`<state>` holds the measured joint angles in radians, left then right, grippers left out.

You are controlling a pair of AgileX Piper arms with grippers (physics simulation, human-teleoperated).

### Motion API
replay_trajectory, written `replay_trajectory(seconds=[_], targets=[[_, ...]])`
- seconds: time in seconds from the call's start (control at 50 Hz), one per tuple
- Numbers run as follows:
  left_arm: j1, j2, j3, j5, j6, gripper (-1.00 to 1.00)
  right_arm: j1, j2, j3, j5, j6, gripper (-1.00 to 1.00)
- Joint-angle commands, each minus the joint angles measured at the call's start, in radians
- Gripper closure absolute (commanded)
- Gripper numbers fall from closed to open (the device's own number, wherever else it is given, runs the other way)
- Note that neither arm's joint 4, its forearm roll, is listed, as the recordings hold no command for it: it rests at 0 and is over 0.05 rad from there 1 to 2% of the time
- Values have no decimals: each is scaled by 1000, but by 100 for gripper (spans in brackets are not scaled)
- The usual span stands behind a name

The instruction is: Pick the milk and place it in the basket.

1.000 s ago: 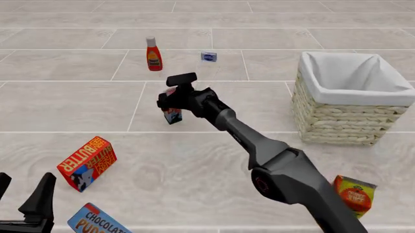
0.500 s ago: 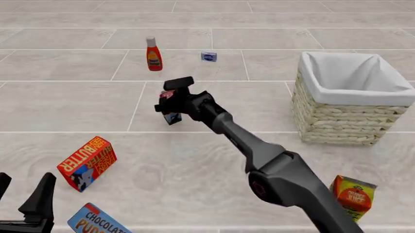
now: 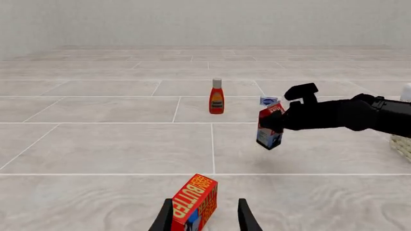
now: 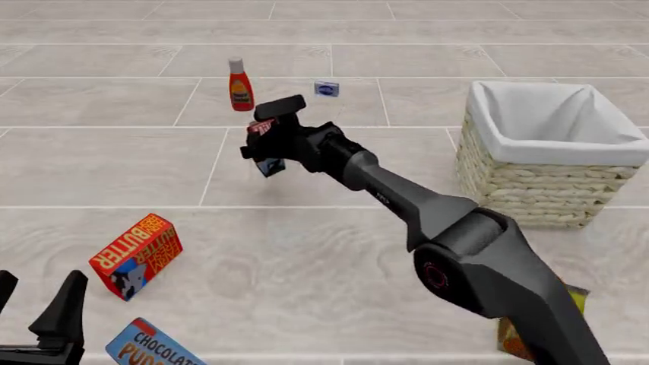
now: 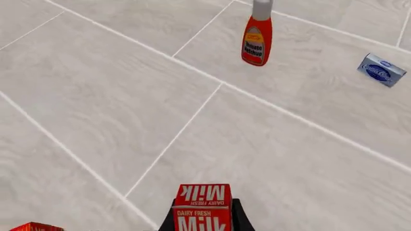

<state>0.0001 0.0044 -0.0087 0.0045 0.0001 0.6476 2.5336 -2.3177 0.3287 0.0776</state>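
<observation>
The milk is a small carton with a red top and a dark lower part. It hangs clear of the floor, slightly tilted, with my right gripper shut on it. The left wrist view shows the milk in the air at the end of the right gripper. In the right wrist view the milk sits between the two fingers of the right gripper. The cream wicker basket with white lining stands to the right. My left gripper rests open at the near left.
A red butter box lies ahead of the left gripper. A chocolate pudding box is at the near edge. A ketchup bottle and a small blue packet stand farther back. An orange juice carton is mostly hidden behind the right arm.
The right gripper has risen with the milk, lifting it off the floor and a little farther away. The right arm now covers most of the juice carton. The left arm has not moved.
</observation>
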Motion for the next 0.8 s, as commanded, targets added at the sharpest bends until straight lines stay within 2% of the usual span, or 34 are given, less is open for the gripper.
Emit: replay_trajectory(seconds=[0.02, 0.24, 0.56, 0.8], targets=[[0, 0, 0, 0, 0, -100, 5, -150, 122, -57, -16, 100], [0, 0, 0, 0, 0, -100, 11, -315, 300, -124, -40, 100], [0, 0, 0, 0, 0, -100, 1, -467, 422, -142, -61, 100], [0, 0, 0, 0, 0, -100, -45, -594, 525, -150, -72, 100]])
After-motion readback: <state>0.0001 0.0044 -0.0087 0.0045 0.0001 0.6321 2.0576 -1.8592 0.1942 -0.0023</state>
